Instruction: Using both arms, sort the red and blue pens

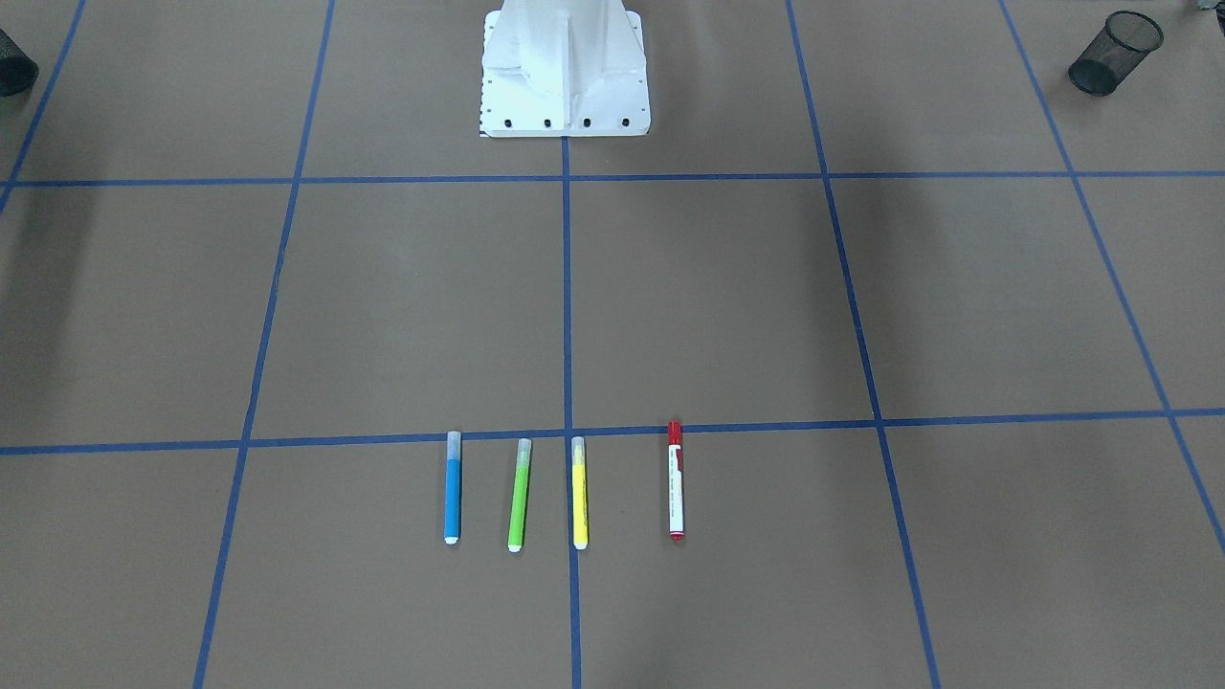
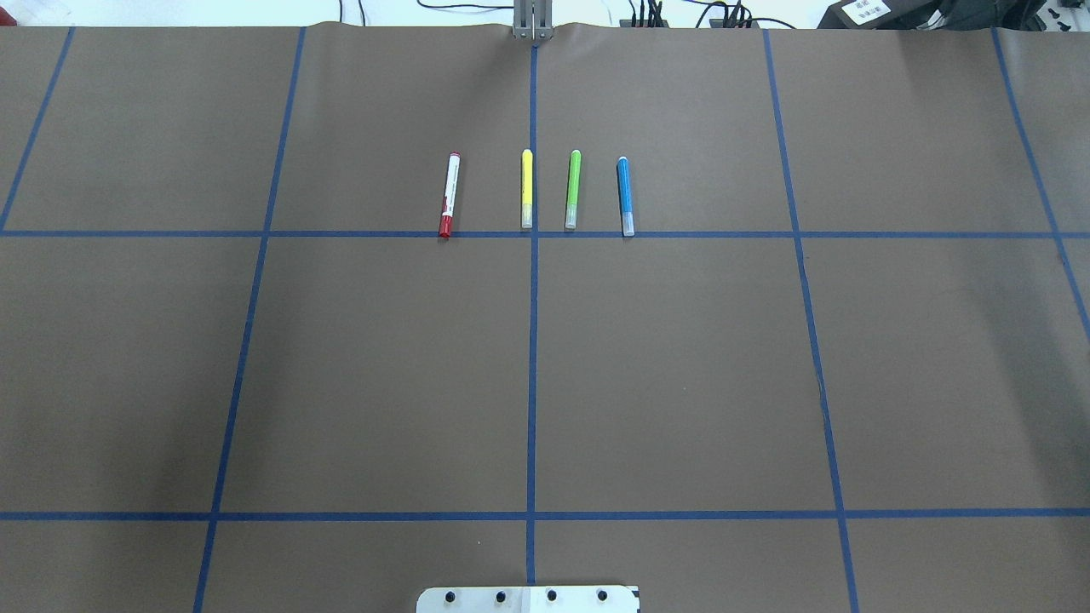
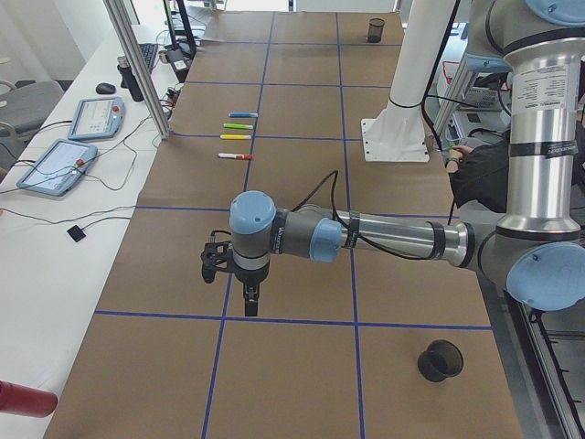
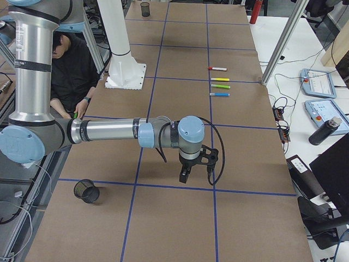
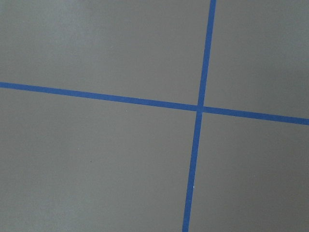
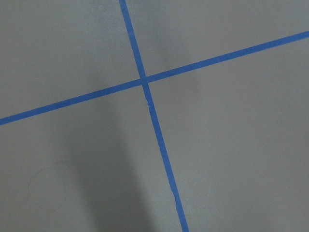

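Note:
The red pen [image 1: 676,480] [image 2: 449,195], white-barrelled with a red cap, and the blue pen [image 1: 453,488] [image 2: 625,196] lie at the two ends of a row of pens on the far side of the table. My left gripper [image 3: 249,294] hangs over a tape line far from the pens, seen only in the exterior left view. My right gripper [image 4: 185,176] hangs likewise at the other end, seen only in the exterior right view. The right one is open; I cannot tell if the left one is open or shut. Both wrist views show only brown table and blue tape.
A green pen [image 1: 519,495] and a yellow pen [image 1: 579,493] lie between the two task pens. Black mesh cups [image 1: 1115,53] [image 1: 11,65] stand at the table's two near corners. The white robot base [image 1: 565,67] sits mid-edge. A person [image 4: 71,71] sits behind it.

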Robot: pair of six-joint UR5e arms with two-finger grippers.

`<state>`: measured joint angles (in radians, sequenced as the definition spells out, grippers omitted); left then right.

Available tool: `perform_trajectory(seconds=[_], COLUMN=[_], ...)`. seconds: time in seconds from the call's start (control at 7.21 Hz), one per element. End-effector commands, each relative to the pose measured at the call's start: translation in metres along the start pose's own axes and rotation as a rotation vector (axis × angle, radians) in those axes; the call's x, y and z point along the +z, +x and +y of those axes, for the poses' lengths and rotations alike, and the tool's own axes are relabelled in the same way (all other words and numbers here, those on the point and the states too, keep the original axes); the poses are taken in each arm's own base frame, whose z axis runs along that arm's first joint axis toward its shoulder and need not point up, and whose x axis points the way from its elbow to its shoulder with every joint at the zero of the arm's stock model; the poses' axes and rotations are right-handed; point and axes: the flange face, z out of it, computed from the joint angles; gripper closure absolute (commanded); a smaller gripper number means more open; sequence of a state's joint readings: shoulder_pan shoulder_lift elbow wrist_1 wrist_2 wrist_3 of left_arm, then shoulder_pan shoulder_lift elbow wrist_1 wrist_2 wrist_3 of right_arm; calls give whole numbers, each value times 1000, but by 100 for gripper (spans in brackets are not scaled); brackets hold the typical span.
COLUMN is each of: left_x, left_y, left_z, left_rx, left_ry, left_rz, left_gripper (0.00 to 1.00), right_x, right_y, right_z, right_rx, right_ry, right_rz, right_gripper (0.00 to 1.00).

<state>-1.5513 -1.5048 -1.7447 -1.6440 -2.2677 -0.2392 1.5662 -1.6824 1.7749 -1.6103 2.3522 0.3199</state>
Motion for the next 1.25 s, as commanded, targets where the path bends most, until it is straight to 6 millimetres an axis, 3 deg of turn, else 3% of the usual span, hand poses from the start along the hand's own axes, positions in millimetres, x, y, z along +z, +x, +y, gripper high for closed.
perform_trajectory(seconds=[0.0,0.42,0.69,1.11], left_x=[3,7,-13,-15], left_y=[2,3,31,76], left_z=[-1,-3,-34,-51], left_rx=[11,2,45,104], left_ry=[-3,-13,33,14], left_rz=[3,3,17,101], left_gripper=[0,0,0,0], right_x=[-1,-14,-25,-18], right_y=[-1,-20,-41,-45], right_z=[-1,-13,-34,-30], right_rx=[-2,-30,-50,-104], right_ry=[2,27,49,60], right_rz=[-3,-10,-24,-65], right_gripper=[1,1,1,1])
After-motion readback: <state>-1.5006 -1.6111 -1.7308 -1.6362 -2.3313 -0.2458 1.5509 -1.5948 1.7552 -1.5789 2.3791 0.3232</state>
